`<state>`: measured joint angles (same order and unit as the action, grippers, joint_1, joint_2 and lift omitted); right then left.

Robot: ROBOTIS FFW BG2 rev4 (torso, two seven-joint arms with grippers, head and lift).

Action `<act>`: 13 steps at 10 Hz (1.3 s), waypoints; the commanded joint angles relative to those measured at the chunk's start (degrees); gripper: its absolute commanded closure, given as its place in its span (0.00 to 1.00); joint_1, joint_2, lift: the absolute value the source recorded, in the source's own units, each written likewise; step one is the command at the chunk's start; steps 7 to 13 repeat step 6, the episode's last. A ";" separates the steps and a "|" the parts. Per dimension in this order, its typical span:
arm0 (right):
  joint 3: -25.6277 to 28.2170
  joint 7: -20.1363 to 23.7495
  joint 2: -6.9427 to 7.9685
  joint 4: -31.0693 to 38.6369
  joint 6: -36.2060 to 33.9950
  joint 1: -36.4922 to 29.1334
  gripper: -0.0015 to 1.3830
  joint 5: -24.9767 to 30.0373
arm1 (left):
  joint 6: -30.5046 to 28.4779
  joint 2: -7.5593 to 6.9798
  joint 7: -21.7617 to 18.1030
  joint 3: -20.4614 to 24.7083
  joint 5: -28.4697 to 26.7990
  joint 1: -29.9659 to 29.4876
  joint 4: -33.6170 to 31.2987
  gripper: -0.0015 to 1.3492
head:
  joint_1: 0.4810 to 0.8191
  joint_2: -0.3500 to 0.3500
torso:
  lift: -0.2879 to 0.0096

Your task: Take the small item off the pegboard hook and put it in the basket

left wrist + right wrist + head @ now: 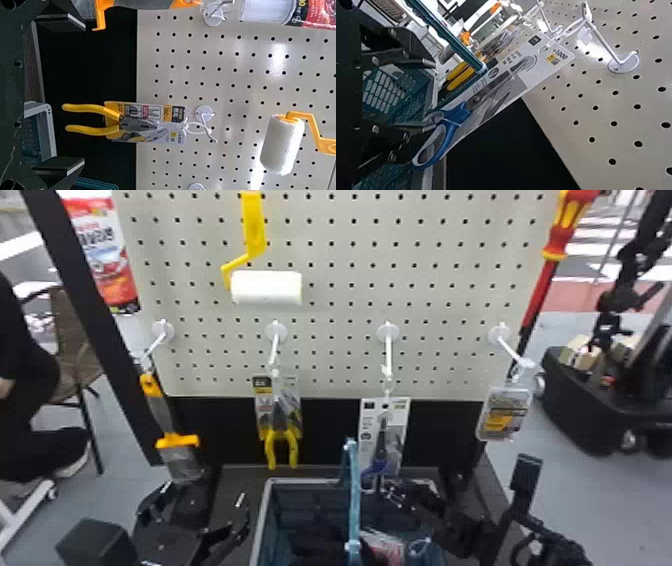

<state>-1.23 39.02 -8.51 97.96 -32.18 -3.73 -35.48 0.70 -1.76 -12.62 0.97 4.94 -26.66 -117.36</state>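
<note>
Scissors on a card (384,440) hang from the third hook, behind the basket (261,517) with its raised blue handle. My right gripper (395,494) is low beside the scissors' handles. In the right wrist view the right gripper (432,94) is open, one fingertip overlapping the blue handle of the scissors (455,114); contact cannot be told. The left gripper (200,502) stands open, left of the basket. In the left wrist view, the left gripper (81,95) has nothing between its fingers, and pliers (138,123) hang beyond it. A small package (505,415) hangs on the rightmost hook.
A scraper (172,440) hangs at the left above the left gripper. The pegboard (340,310) also carries a paint roller (266,287). A red screwdriver (542,285) stands at its right edge. The basket's handle (451,37) rises near the scissors card.
</note>
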 commanded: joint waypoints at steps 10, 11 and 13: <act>0.18 0.00 -0.11 1.39 -0.25 -0.12 0.05 1.55 | 0.27 -0.09 -0.04 0.00 -0.02 0.05 0.00 0.09 | 0.20 0.50 | 0.63; 0.18 0.00 -0.11 1.39 -0.25 -0.12 0.05 1.55 | 0.27 -0.09 -0.04 0.00 -0.02 0.05 0.00 0.09 | 0.20 0.50 | 0.63; 0.18 0.00 -0.11 1.39 -0.25 -0.12 0.05 1.55 | 0.27 -0.09 -0.04 0.00 -0.02 0.05 0.00 0.09 | 0.20 0.50 | 0.63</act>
